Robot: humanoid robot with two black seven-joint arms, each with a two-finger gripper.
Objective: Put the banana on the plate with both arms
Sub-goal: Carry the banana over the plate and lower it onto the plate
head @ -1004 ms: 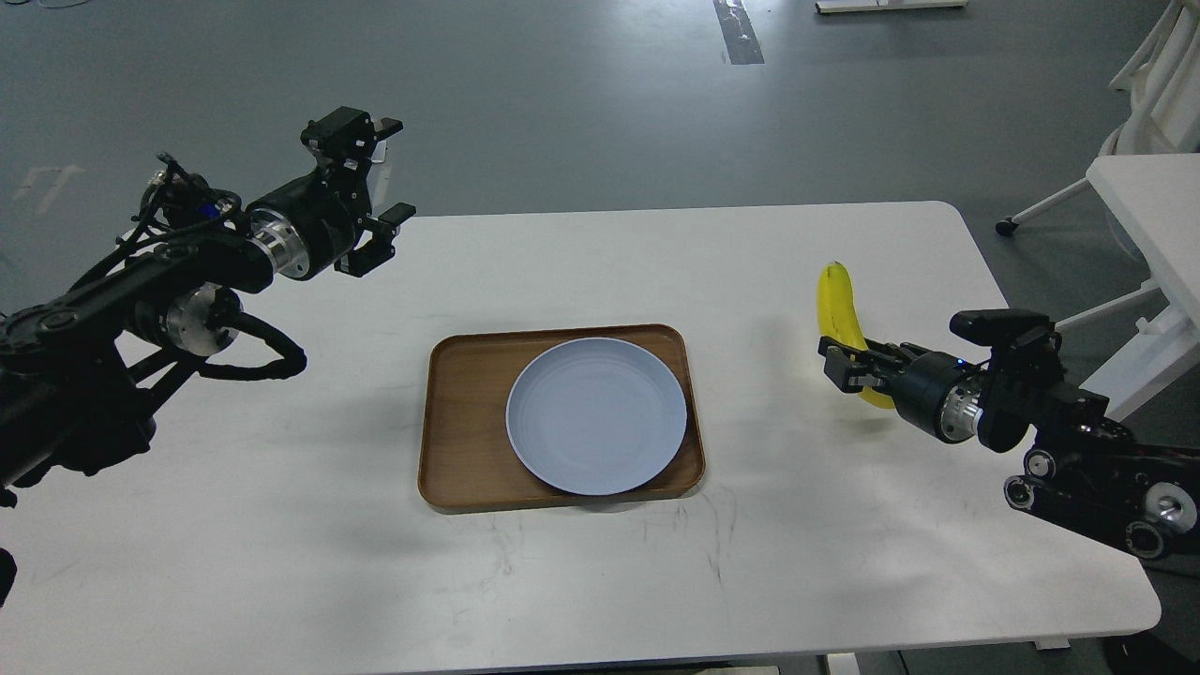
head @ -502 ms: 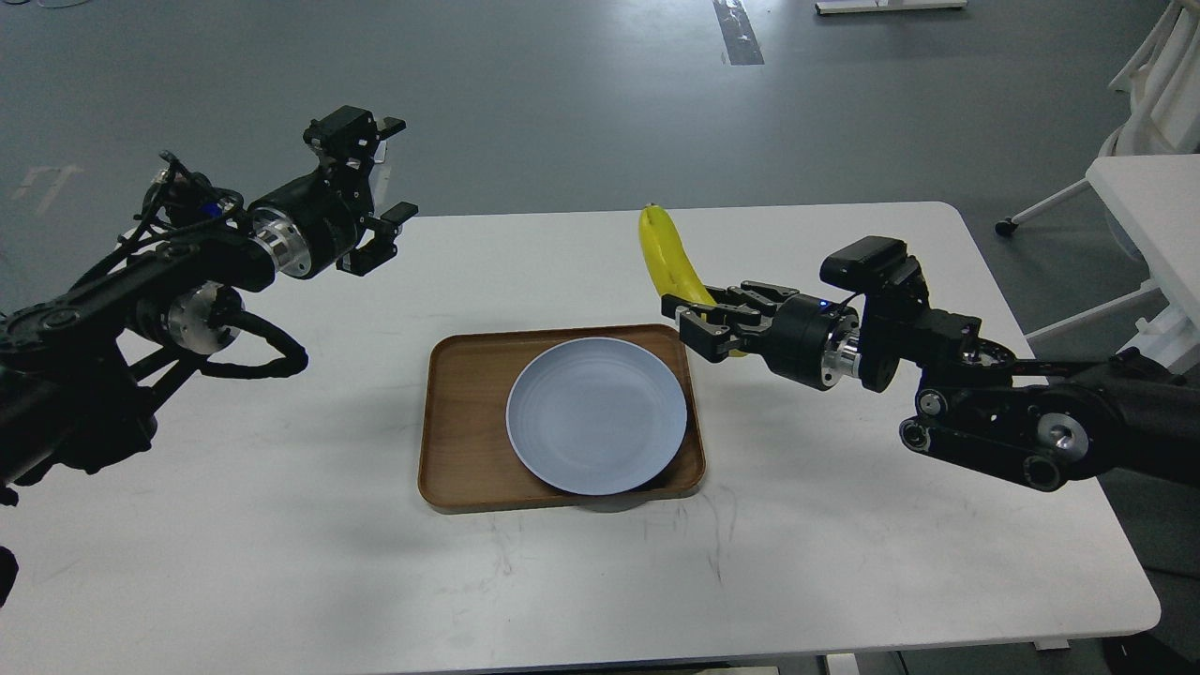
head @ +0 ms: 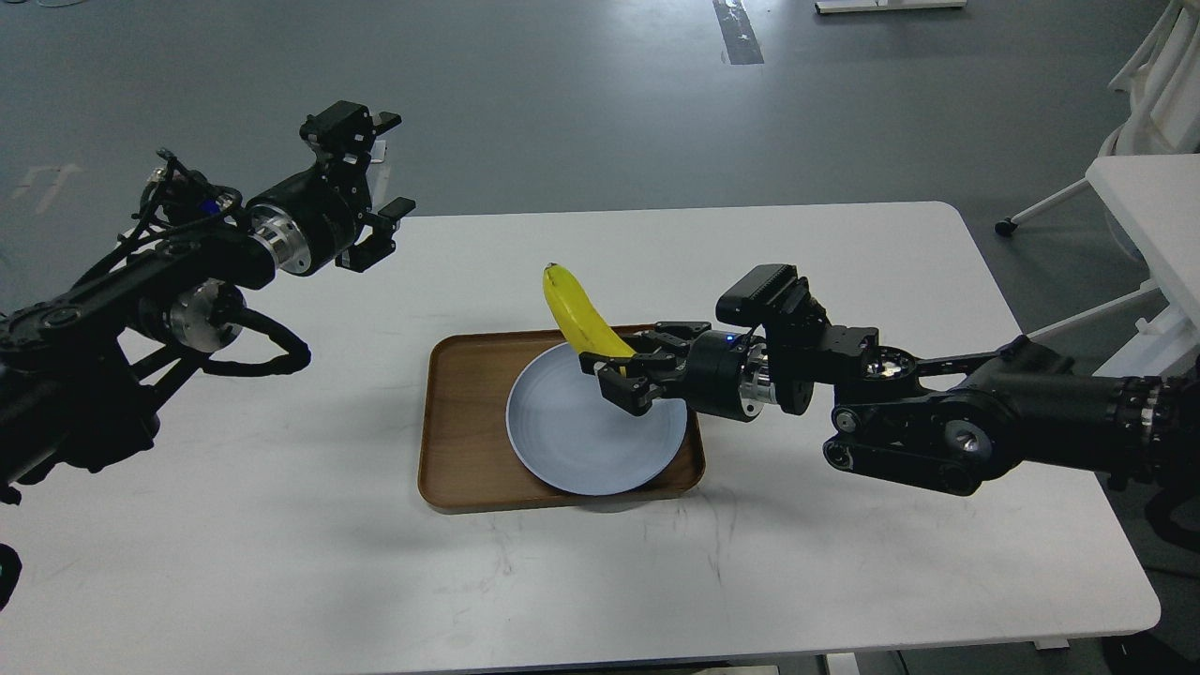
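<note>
The yellow banana [head: 577, 314] is held nearly upright in my right gripper [head: 621, 375], which is shut on its lower end. It hangs over the far part of the pale blue-grey plate [head: 572, 436]. The plate sits in a brown wooden tray [head: 459, 422] at the table's middle. My right arm reaches in low from the right. My left gripper [head: 386, 169] is open and empty, raised above the table's far left corner, well away from the plate.
The white table [head: 844, 544] spreads around the tray. Another white table [head: 1148, 216] and white chair legs stand at the far right, off the table's edge. Grey floor lies beyond.
My right gripper has carried the banana leftward from the table's right side to over the plate, and slightly higher. The left arm has barely moved.
</note>
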